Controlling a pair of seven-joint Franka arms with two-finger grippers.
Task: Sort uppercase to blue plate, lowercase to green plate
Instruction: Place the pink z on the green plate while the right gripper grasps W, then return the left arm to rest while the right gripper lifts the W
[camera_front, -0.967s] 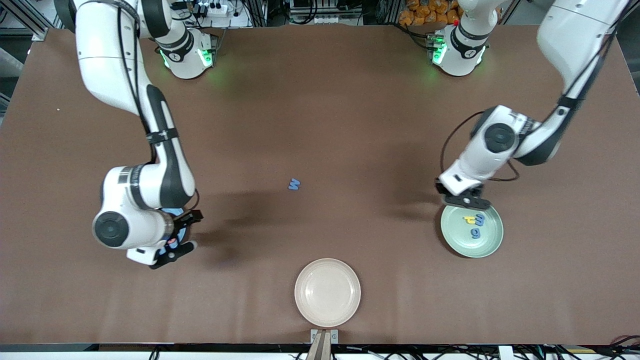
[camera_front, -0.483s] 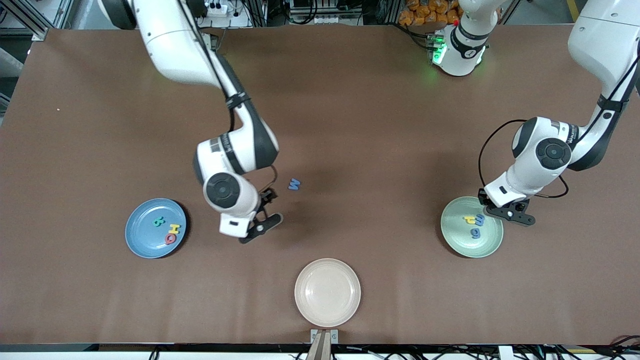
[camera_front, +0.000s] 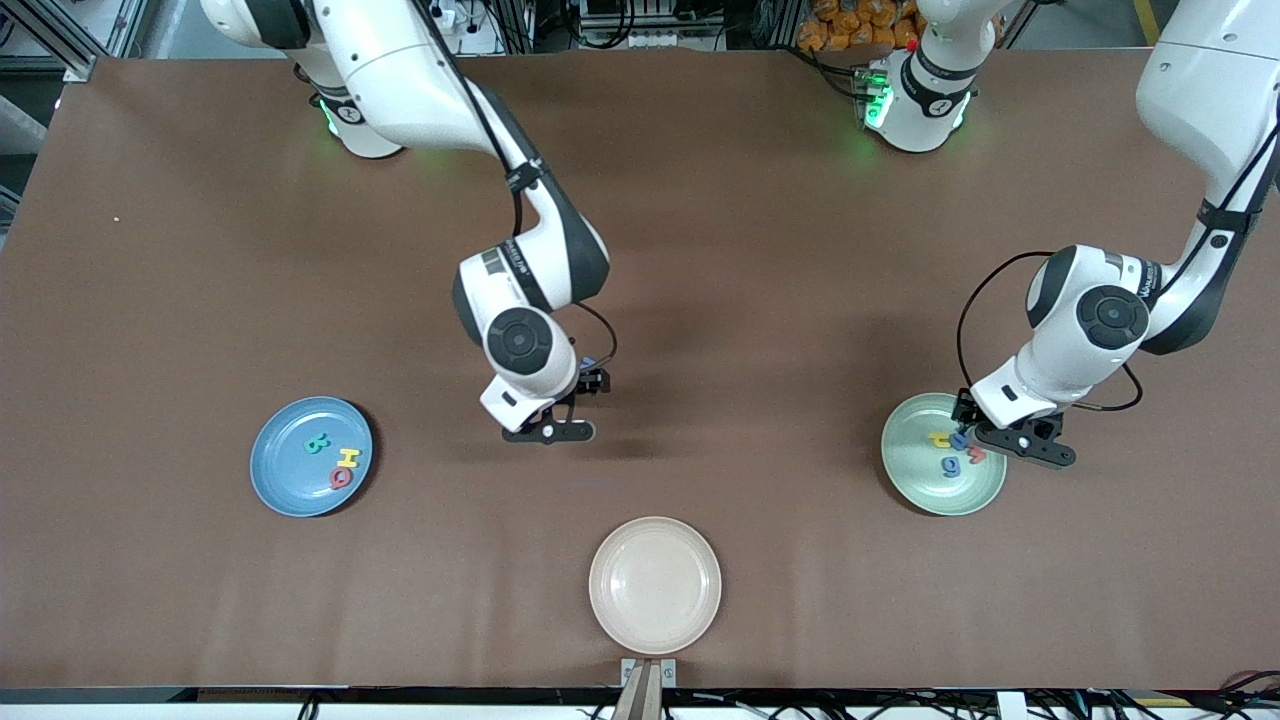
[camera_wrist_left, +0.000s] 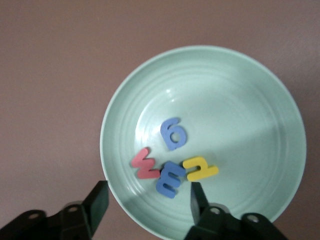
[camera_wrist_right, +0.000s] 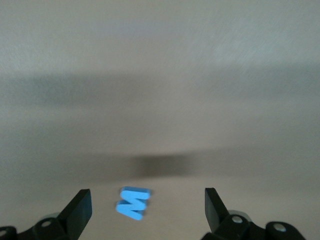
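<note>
Uppercase letters sit mostly on the blue plate (camera_front: 270, 470) toward the right arm's end of the table: I see the teal-green R (camera_front: 318, 442), the yellow H (camera_front: 348, 458) and the red Q (camera_front: 341, 477) close together in the part of the plate nearest the table's middle. The blue W/M (camera_wrist_right: 132, 202) lies on the bare brown table (camera_front: 760, 250) near its middle, mostly hidden under the right arm in my front view but plain in the right wrist view, lying between the spread fingers (camera_wrist_right: 77, 209) and lower than them. The right gripper (camera_front: 572, 405) hangs over that letter with its jaws wide apart and nothing between them.

Lowercase letters lie on the green plate (camera_front: 985, 490) toward the left arm's end. My left wrist view shows four of them in a cluster: the blue e-like letter (camera_wrist_left: 173, 133), the red-pink m/w (camera_wrist_left: 144, 165), a darker blue letter (camera_wrist_left: 169, 179) touching it, and the yellow hooked letter (camera_wrist_left: 199, 168) just beside that. The left gripper (camera_front: 1000, 432) is over the plate's rim, its fingers (camera_wrist_left: 95, 204) parted and holding nothing.

A cream plate (camera_front: 655, 585) sits nearest the front camera, between the two coloured plates.
</note>
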